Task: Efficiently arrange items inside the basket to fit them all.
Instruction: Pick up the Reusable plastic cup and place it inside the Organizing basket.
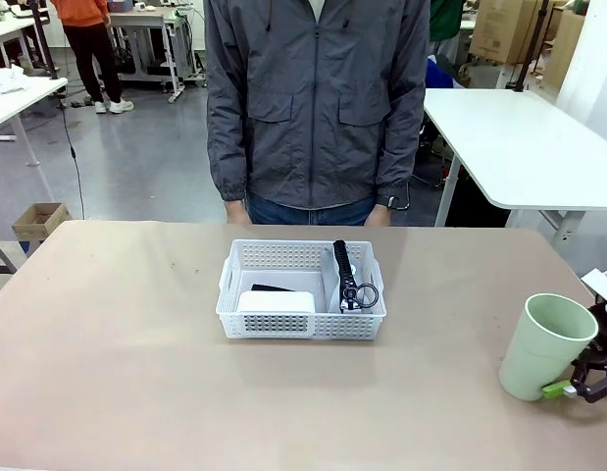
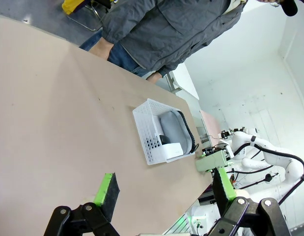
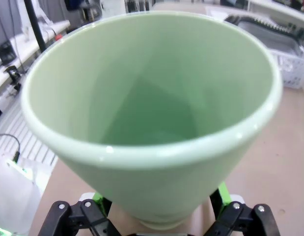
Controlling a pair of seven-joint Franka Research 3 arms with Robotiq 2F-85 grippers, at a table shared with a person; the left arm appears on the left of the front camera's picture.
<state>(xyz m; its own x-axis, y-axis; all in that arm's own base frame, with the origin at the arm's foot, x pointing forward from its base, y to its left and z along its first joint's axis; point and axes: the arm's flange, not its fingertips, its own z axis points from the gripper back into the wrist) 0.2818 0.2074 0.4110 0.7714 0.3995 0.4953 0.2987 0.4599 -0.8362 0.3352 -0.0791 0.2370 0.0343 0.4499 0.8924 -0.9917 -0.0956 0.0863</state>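
Observation:
The white lattice basket [image 1: 246,322] [image 2: 148,129] stands mid-table. Inside it a small white box [image 1: 276,301] lies at the front left, with a slim black stapler [image 1: 272,288] just behind it. The grey pouch with black trim [image 1: 342,267] [image 2: 172,127] lies along the basket's right side, its metal ring [image 1: 367,292] at the near end. The pale green cup [image 1: 546,345] [image 3: 152,98] stands upright at the table's right. My right gripper [image 1: 558,386] [image 3: 160,209] is open, its fingers on either side of the cup's base. My left gripper [image 2: 164,189] hangs open over bare table, holding nothing.
A person in a grey jacket [image 1: 318,98] stands at the far edge, both hands down by the sides. Another white table [image 1: 529,147] stands behind on the right. Bare tabletop [image 1: 107,343] lies to the left of the basket and in front of it.

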